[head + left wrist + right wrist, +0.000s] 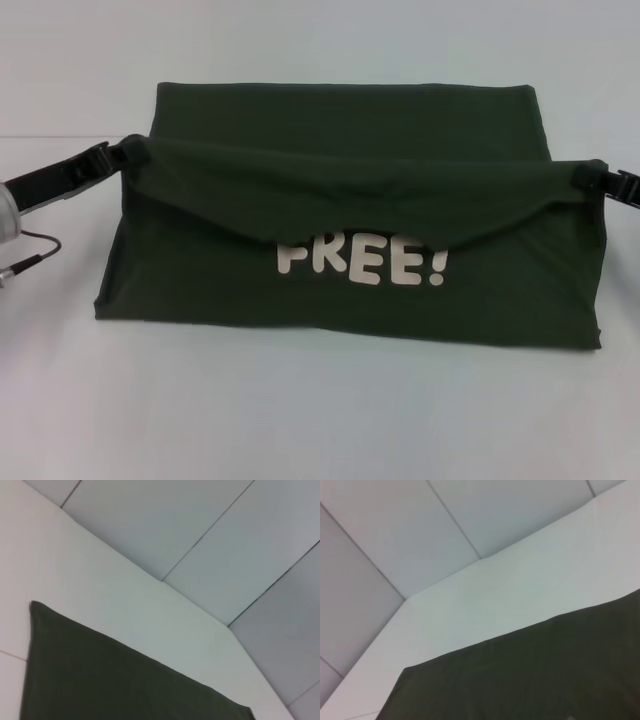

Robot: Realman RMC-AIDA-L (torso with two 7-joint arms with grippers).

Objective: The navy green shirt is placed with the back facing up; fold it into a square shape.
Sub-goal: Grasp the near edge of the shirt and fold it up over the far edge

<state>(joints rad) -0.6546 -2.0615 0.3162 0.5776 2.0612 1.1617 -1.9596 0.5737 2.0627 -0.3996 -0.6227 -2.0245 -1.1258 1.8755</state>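
Here the left gripper (118,153) comes in from the left edge of the head view, its arm largely cut off by the frame, and it is clamped on the left corner of a raised fold of the navy green shirt (350,290). The shirt lies in the middle of the white table (300,410), its far part flat and a lifted band of cloth sagging between the two grippers. That sagging band hides the tops of white letters reading "FREE!" (362,264). At the right edge the right gripper (592,180) pinches the other corner, with little of it visible. Neither wrist view shows any fingers, only dark cloth, table and grey wall panels (200,525).
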